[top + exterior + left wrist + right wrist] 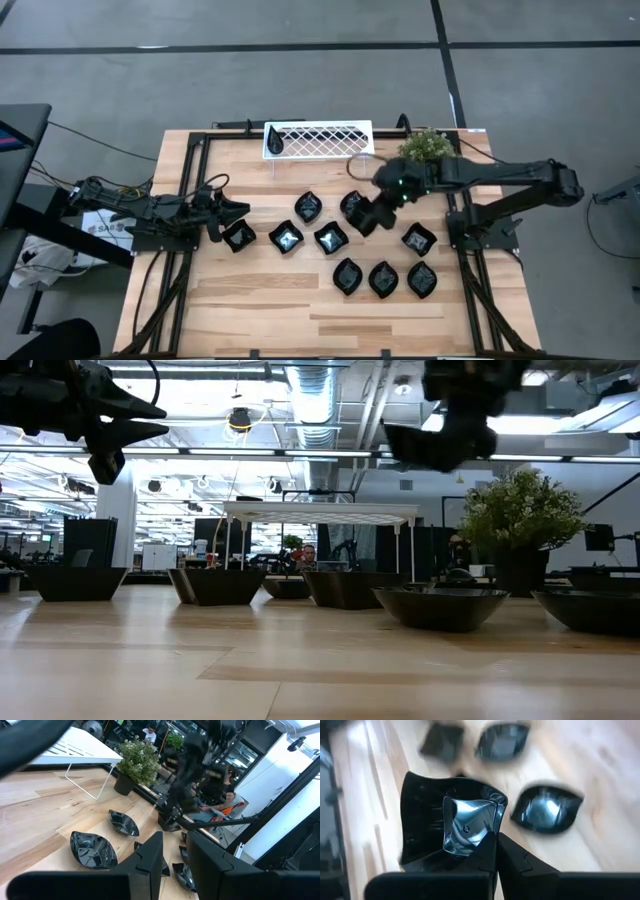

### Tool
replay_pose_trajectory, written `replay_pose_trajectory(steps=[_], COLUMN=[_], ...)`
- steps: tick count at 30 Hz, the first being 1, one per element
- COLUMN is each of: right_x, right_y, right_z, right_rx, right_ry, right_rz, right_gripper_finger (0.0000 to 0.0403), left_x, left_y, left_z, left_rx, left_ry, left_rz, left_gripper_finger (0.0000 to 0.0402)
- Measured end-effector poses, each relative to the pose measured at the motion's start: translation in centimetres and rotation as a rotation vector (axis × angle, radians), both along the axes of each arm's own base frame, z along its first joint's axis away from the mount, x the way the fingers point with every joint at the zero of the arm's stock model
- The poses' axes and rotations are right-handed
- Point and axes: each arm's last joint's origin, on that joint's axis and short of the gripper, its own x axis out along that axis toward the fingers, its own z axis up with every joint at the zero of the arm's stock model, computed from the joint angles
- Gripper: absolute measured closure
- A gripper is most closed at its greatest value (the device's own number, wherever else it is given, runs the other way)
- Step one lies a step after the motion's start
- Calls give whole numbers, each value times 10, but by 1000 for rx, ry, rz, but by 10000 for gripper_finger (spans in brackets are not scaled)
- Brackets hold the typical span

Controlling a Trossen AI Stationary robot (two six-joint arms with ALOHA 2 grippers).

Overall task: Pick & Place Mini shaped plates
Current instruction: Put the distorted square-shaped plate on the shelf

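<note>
Held plate: nearest the lens in the right wrist view we see a rounded-square mini plate (452,827), pinched by its rim in the right gripper (495,845), whose jaws are shut on it.
Right gripper position: in the high view it (365,215) hangs above the worktop (250,300), just in front of the white lattice tray (318,138) and clear of the wood.
Other plates: one black dish is already on the tray, at its left end; the rest lie on the worktop in front of the tray, near one another.
Left gripper: it (232,210) waits far to the tray's left, jaws partly open, and we see nothing between them.
Potted plant: it (427,146) stands just beside the tray's right end.
Step in hand: we judge the plate picked and in carry.
Next move: we would carry it to the tray, keeping clear of the plant, and lower it before the jaws part.
</note>
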Motion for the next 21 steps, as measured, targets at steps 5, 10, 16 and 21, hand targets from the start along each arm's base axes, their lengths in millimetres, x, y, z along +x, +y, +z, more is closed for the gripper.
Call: replay_pose_trajectory(steps=[5,10,16,21], right_x=[17,39,62,80], right_y=[-21,-48,-84,-112], right_z=[26,44,52,57], right_rx=[-57,-105,-108,-114], right_ry=[-53,-80,-90,-112], right_rz=[-20,-46,-36,-38], right_gripper_finger=[402,403,403,403], left_x=[0,0,0,0], left_y=[0,0,0,0], left_z=[0,0,0,0], left_rx=[7,15,15,14], left_ry=[1,3,3,2], left_rz=[-1,-2,-2,-2], left_gripper_finger=[314,314,314,314])
